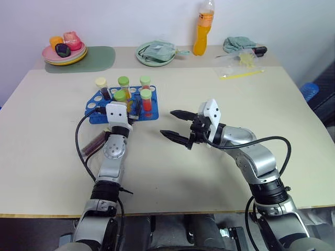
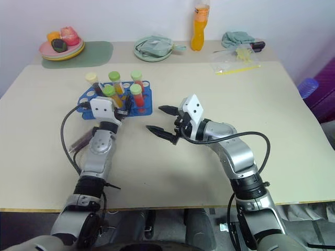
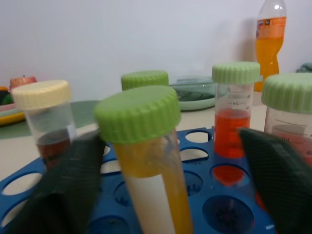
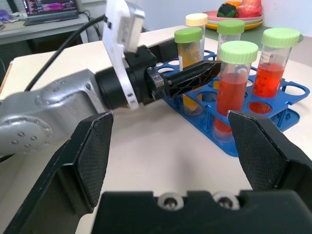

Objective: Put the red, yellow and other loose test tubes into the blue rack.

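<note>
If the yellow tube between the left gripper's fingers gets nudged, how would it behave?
The yellow tube stands in a hole of the blue rack, so it would probably rock, not fall. Tall and capped, it may lean in the hole. The smooth clear wall looks slippery for the open left gripper.

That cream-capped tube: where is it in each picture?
Left eye: cream-capped tube, rack's far-left corner.
Right eye, same corner.
Left wrist, beyond the left finger.
Right wrist, behind the green caps.
Shared landmark: blue rack.

blue rack (image 1: 99,111), green-capped tubes (image 1: 146,94) — red, yellow
</note>
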### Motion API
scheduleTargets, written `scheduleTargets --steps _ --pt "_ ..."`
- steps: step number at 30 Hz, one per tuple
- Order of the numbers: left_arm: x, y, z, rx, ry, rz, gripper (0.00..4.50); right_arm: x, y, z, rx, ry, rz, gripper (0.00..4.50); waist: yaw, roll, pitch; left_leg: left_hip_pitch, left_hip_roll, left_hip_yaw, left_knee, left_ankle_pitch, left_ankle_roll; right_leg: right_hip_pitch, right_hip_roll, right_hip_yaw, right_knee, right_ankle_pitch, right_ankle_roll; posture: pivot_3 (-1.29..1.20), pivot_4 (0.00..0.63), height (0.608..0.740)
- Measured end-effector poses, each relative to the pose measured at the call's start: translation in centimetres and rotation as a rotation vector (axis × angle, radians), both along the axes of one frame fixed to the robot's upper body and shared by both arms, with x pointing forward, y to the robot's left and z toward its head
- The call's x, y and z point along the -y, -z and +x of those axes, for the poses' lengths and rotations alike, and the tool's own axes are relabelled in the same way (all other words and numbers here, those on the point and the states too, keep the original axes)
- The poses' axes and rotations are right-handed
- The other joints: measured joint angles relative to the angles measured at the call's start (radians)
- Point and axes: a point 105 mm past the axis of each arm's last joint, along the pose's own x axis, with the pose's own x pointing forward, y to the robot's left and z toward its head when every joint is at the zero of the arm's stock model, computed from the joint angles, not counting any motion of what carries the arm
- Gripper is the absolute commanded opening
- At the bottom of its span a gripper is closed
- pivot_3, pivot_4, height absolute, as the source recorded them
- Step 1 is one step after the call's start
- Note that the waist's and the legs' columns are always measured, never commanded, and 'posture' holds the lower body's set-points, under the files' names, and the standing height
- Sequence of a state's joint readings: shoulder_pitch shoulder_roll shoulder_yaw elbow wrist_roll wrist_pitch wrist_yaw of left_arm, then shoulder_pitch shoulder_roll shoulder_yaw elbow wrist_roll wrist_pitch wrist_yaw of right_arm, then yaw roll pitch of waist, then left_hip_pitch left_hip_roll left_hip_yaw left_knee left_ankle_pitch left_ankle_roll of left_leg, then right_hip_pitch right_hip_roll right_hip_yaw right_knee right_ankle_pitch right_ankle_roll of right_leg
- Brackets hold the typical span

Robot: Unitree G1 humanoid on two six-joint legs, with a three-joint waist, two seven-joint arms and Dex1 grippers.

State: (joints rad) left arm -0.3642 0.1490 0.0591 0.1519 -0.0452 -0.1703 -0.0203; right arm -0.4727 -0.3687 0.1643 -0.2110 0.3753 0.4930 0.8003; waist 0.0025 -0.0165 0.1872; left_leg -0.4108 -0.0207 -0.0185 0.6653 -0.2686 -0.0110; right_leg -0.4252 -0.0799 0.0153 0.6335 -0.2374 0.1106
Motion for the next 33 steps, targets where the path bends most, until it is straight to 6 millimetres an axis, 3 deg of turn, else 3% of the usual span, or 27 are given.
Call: scheduleTargets --steps 3,7,14,22,29,33 --pt "-1.9 -2.2 -2.0 -0.023 0.003 0.071 4.33 0.1 -0.3 -0.2 0.013 -0.005 -0.004 4.16 -0.011 0.000 0.000 0.000 0.001 -0.001 0.000 0.000 0.000 0.000 0.000 0.000 0.000 0.000 0.000 0.00 0.150 0.729" --pt "-4.3 -4.5 -4.4 -0.183 0.073 0.177 4.33 0.5 -0.4 -0.4 0.024 -0.023 -0.030 4.16 -0.014 0.000 0.000 0.000 0.001 -0.002 0.000 0.000 0.000 0.000 0.000 0.000 0.001 0.000 0.000 0.00 0.150 0.729" --pt "-9.9 -4.9 -7.2 -0.800 0.078 0.381 4.42 1.6 0.2 -2.3 -0.015 -0.209 -0.142 4.16 -0.014 0.000 0.001 0.002 0.000 -0.003 0.000 0.000 0.000 0.003 0.001 -0.001 0.001 -0.002 0.001 0.00 0.150 0.729" --pt "-7.8 -0.3 -7.1 -1.270 0.303 0.398 4.42 0.4 0.2 -4.2 -0.009 -0.349 -0.176 4.16 -0.016 0.000 0.001 0.001 -0.001 -0.002 0.000 0.000 0.000 0.003 0.001 -0.001 0.001 -0.002 0.001 0.00 0.150 0.729" --pt "-7.8 2.8 -6.3 -1.416 0.314 0.459 4.42 0.4 0.3 -4.9 0.003 -0.349 -0.186 4.16 -0.015 0.000 0.001 0.001 -0.001 -0.002 0.000 0.000 0.000 0.002 0.001 -0.001 0.000 -0.002 0.001 0.00 0.150 0.729" --pt "-8.6 2.8 -5.5 -1.424 0.279 0.480 4.42 0.4 0.6 -5.3 -0.004 -0.337 -0.188 4.16 -0.015 0.000 0.002 0.001 -0.001 -0.002 0.000 0.000 0.000 0.002 0.001 -0.001 0.001 -0.002 0.001 0.00 0.150 0.729"
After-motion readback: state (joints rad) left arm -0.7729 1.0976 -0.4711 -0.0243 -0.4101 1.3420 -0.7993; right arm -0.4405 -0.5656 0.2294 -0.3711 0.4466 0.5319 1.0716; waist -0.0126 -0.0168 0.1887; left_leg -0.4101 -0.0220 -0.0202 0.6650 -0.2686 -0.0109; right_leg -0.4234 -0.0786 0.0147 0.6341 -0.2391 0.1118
